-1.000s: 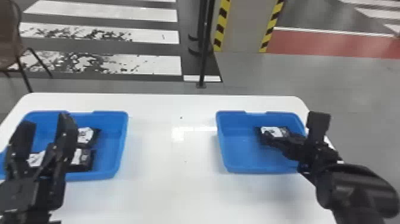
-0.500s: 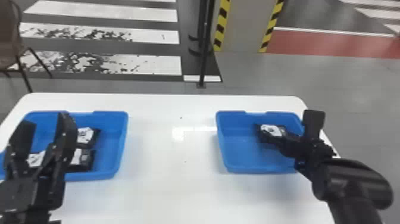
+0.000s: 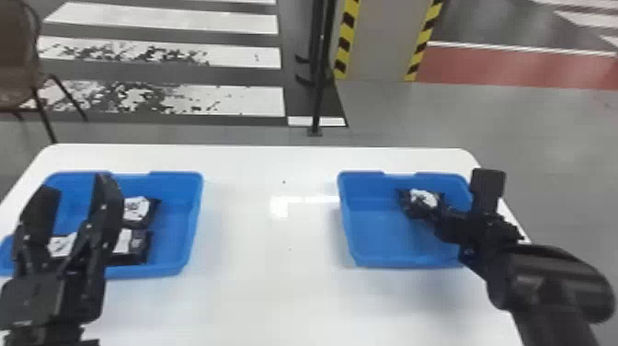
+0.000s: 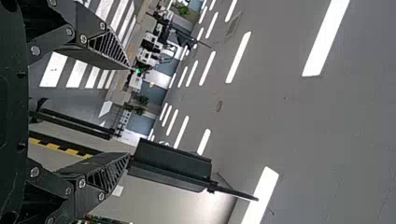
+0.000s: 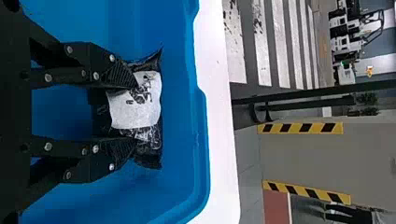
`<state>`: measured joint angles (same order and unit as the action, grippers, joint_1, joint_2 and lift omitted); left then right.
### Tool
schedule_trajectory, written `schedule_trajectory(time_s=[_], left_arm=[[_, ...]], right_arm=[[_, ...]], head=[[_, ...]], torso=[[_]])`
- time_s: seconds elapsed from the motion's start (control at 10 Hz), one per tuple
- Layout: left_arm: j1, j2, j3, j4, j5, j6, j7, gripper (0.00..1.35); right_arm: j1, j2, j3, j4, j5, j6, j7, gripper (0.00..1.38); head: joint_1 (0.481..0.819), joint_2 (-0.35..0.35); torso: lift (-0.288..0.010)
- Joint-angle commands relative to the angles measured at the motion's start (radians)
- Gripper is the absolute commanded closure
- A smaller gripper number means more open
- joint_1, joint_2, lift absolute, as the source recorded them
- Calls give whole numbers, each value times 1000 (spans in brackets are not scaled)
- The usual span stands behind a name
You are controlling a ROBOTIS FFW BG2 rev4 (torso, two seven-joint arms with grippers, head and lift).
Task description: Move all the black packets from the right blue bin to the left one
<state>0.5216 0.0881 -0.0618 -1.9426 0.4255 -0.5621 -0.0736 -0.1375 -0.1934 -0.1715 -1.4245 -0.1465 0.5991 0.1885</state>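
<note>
The right bin (image 3: 381,244), at the right of the head view, holds one black packet (image 3: 424,198) with a white label, near its upper wall. The right gripper (image 3: 413,210) reaches down over it, its fingers part-way apart across the packet; whether they press on it, I cannot tell. At the left, the left gripper (image 3: 77,181) stands in front of the left bin (image 3: 186,221), fingers wide and holding nothing. More black packets (image 3: 138,209) lie in that bin. Both bins sit on a white table (image 3: 257,285); a chair (image 3: 16,69) stands upper left.
</note>
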Motion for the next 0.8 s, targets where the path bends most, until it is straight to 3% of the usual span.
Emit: schedule_trajectory(time_s=[0.0,0.3,0.5,0.7], left_arm=[[1,1,0,0,1,0,0,410],[1,-1,2,0,-3,-7,0,410],[-1,-1,-2,-2,-3,2,0,426],[-4,-1,-6,0,-11,12,0,426]], right_arm=[[34,2,0,-57,-37,-30,0,1170],[110,2,-6,-187,-202,-76,65,1170],[118,0,-6,-199,-324,-160,169,1170],[54,-28,100,-111,-486,-246,328,1170]], head=[[695,-122],[695,-98],[695,-56],[695,-27]], torso=[[-140],[-140],[-140],[-140]])
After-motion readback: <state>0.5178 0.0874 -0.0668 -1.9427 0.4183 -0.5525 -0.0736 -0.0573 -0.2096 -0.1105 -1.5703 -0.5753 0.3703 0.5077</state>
